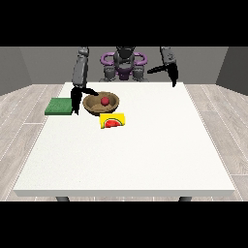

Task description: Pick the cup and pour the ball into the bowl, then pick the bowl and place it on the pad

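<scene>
Front view: ball (104,100) in bowl (92,104); cup (112,120) tipped beside it; both hands' finger state unclear.

Large white table (145,160) standing centre, two dark legs (62,198) showing beneath its near edge. Pale wood-plank floor (22,111) running around it. Plain grey walls (43,63) closing behind, lighting appearing even, possibly from overhead.
</scene>
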Controlling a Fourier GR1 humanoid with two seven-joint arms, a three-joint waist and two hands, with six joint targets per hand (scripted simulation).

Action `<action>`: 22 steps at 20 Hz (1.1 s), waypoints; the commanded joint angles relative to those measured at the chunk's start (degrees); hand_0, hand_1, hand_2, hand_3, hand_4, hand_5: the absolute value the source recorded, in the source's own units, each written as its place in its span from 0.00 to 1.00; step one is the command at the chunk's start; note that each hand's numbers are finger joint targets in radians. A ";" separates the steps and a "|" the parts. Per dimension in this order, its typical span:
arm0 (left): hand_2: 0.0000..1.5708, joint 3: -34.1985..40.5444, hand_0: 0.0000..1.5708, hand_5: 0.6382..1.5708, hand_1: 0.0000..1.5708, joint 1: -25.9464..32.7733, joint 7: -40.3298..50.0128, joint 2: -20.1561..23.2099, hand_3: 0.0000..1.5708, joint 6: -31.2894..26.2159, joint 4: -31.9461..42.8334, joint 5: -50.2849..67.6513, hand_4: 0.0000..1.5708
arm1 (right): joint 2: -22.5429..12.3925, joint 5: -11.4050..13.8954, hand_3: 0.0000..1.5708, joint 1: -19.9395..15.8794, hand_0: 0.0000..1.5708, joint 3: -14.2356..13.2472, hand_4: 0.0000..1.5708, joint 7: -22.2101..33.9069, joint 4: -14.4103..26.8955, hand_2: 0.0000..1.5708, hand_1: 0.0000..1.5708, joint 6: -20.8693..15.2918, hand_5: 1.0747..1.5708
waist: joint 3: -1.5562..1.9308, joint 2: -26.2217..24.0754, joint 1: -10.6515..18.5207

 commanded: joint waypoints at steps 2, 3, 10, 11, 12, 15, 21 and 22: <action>0.00 -1.99 0.00 0.99 0.00 -0.17 4.34 -1.02 0.00 0.44 -4.31 -1.52 0.00 | 3.55 0.00 0.00 -1.79 0.00 -0.10 0.09 -3.72 5.45 0.00 0.00 -3.70 0.99 | 0.04 0.31 1.41; 0.00 1.45 0.00 0.99 0.00 0.43 2.93 1.00 0.00 -0.97 -2.01 0.86 0.00 | 3.45 -0.98 0.00 -0.24 0.00 0.15 0.25 0.03 5.24 0.00 0.00 -1.68 1.00 | 0.01 -1.18 -0.51; 0.00 -1.11 0.00 0.98 0.00 -3.32 1.52 -0.20 0.00 -2.18 -5.36 0.88 0.36 | -2.45 10.64 1.00 6.07 1.00 4.14 0.59 0.75 7.66 1.00 1.00 -20.74 0.93 | -0.24 5.90 5.32; 0.00 -2.48 0.00 0.97 0.00 -1.39 0.62 -1.61 0.00 -1.36 -4.50 -0.13 0.38 | -4.19 11.89 0.96 5.43 1.00 4.80 0.60 3.91 6.71 1.00 1.00 -23.19 0.96 | -0.41 3.67 5.81; 0.00 -2.09 0.00 0.96 0.00 -3.81 2.67 -0.47 0.00 -2.38 -5.02 0.24 0.42 | -2.83 12.92 0.99 5.33 1.00 5.37 0.60 3.62 6.44 1.00 1.00 -26.61 0.97 | -0.32 3.19 6.64; 0.00 -1.46 0.00 0.92 0.00 -0.16 0.17 0.18 0.00 -3.37 -2.51 0.70 0.52 | -4.83 13.98 0.88 5.69 1.00 6.42 0.58 9.33 4.85 1.00 1.00 -27.78 0.99 | -0.35 0.34 6.55; 0.00 4.62 0.00 0.84 0.00 2.44 -0.90 2.98 0.00 -5.52 6.83 4.39 0.62 | -4.93 17.08 0.62 -2.72 1.00 11.69 0.52 30.58 0.17 1.00 1.00 -28.68 0.98 | -0.23 -10.27 0.14; 0.00 5.00 0.00 0.84 0.00 3.46 -4.11 1.65 0.00 -2.15 9.34 2.57 0.63 | -7.53 17.83 0.62 -3.57 1.00 13.13 0.52 32.33 -1.10 1.00 1.00 -24.52 0.99 | -0.22 -10.08 -3.86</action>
